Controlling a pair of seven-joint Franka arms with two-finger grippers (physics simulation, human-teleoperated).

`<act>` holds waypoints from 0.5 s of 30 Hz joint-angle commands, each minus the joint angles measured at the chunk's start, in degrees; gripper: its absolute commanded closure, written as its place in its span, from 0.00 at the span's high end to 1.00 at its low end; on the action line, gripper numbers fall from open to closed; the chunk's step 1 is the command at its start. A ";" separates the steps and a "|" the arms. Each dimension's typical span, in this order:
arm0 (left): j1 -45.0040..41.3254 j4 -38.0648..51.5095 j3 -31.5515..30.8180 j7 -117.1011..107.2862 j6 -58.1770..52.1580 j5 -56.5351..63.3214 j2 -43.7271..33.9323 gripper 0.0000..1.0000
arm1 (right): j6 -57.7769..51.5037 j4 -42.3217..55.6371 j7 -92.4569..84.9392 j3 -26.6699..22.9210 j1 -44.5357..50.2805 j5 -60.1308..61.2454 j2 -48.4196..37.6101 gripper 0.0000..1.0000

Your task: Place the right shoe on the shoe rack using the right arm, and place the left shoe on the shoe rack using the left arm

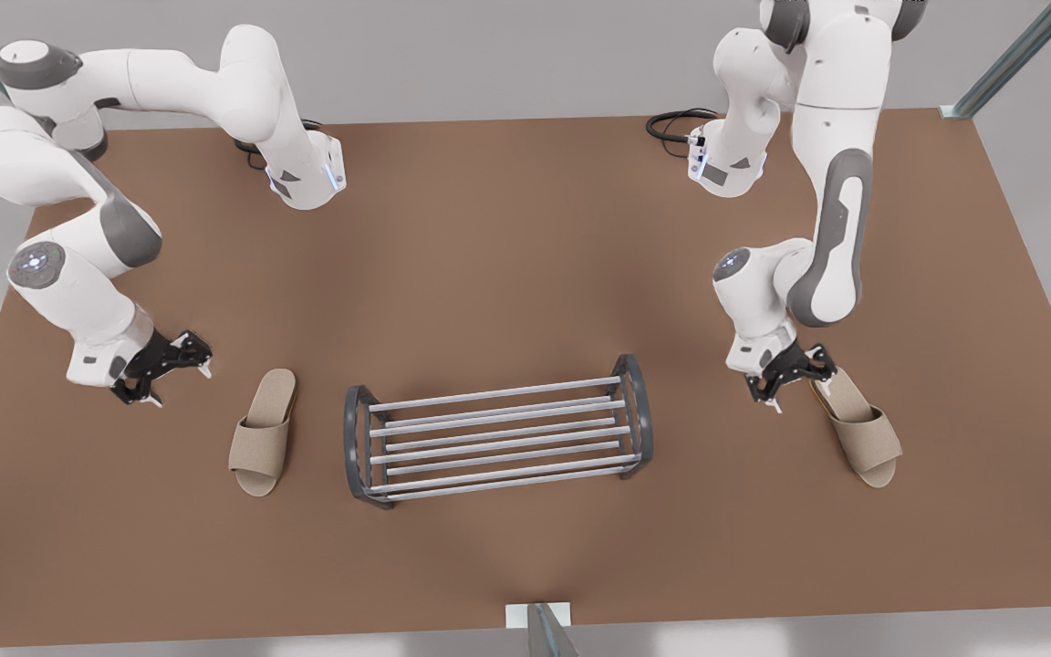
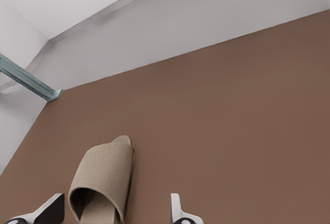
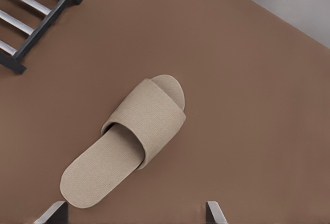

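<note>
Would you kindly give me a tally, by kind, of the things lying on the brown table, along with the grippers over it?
Beige slippers: 2 (one at the front view's left, one at its right)
Shoe rack: 1
Grippers: 2, both open (right gripper near the left-hand slipper, left gripper at the right-hand slipper's heel)
Total: 5

Left gripper [image 1: 792, 381] and right gripper [image 1: 172, 373], jaws apart.
</note>
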 commanded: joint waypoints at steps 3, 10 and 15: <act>0.69 0.16 0.84 -83.10 0.55 16.38 2.35 1.00 | 30.71 -0.60 -71.90 -6.15 -0.58 -22.70 -0.12 1.00; 0.87 1.92 3.92 -90.57 -3.15 21.05 10.78 1.00 | 51.82 -0.86 -91.95 -15.73 -0.76 -30.87 -2.75 1.00; 4.03 8.07 3.92 -90.66 -2.53 24.92 15.97 1.00 | 54.29 -1.74 -105.15 -21.89 1.26 -35.62 -3.46 1.00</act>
